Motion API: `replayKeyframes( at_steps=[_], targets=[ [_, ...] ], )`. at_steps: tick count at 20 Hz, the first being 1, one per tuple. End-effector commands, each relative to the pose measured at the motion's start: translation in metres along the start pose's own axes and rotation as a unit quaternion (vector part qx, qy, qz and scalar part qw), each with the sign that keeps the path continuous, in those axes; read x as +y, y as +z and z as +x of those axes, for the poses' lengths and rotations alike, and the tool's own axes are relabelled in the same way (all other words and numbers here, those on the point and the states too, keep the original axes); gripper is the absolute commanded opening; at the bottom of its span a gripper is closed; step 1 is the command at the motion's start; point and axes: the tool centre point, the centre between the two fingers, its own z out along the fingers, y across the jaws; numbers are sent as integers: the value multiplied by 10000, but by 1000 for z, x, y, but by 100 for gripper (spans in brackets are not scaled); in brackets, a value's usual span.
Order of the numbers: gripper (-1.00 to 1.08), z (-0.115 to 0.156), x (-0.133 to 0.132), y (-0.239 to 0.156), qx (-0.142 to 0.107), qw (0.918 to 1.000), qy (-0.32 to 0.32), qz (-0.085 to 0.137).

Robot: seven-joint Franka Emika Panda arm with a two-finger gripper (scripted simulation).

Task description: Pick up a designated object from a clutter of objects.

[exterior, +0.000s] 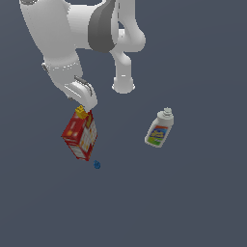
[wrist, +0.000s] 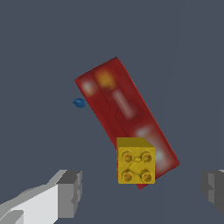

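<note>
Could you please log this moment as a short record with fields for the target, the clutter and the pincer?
target: small yellow studded toy brick, on top of one end of the carton
carton: red-and-white cardboard box, lying on the grey floor
bottle: white plastic bottle with blue-green label, lying apart on the exterior view's right
small item: tiny blue object, near the carton's other end
pincer: open, fingers either side of the brick, not gripping it

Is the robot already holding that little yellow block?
No. In the wrist view the gripper is open, its fingers standing wide apart on either side of the yellow block without touching it.
</note>
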Motion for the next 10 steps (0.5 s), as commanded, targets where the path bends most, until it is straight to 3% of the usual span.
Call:
replayKeyframes(
  at_steps=[1, 10],
  targets=[
    [100, 0, 0, 6, -3, 10000, 4, -2],
    [100, -1, 1, 42, -5, 10000, 26, -5]
  ],
)
